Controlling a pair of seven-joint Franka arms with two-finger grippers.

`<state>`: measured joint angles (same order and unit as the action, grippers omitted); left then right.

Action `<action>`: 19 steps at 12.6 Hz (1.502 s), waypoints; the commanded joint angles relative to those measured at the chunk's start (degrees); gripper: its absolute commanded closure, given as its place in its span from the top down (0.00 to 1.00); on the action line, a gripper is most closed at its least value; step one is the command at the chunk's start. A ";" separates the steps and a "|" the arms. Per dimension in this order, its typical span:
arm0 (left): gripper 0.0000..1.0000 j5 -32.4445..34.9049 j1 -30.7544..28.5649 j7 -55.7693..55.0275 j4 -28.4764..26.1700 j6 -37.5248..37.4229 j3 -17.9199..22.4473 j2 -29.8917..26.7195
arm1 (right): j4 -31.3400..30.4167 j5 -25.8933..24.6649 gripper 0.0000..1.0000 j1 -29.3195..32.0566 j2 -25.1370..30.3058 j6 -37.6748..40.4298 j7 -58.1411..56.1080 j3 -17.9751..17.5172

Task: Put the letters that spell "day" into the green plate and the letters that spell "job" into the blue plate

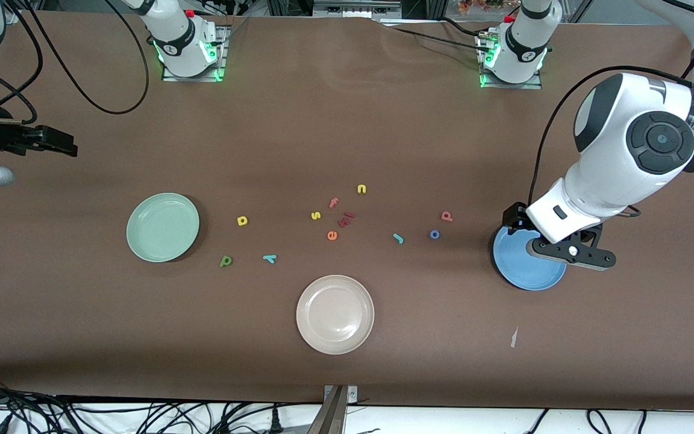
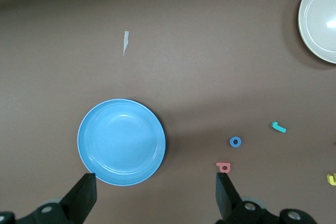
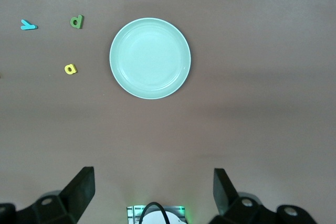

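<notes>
Left claw (image 2: 152, 200) spread, empty, over the blue plate (image 1: 525, 274). Salmon letter (image 1: 447, 216), blue ring (image 1: 435, 234), probably nearest, toward counter's middle. Right claw (image 3: 152, 195) spread, waiting.

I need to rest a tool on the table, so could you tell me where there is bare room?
Bare cloth runs between the beige plate and blue plate. The scattered letters crowd the middle.
</notes>
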<state>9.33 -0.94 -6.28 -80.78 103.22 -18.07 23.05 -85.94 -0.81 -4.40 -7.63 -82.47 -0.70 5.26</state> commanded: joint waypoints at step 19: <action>1.00 -8.18 -6.37 -1.37 6.17 -14.45 1.44 -6.08 | 1.22 -0.86 1.00 0.01 -0.55 0.82 -0.45 -0.25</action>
<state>2.69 -7.31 -7.95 -72.43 89.03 -17.82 19.46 -85.94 -0.81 -4.43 -7.70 -82.47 -0.70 5.26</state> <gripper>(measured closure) 0.000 0.000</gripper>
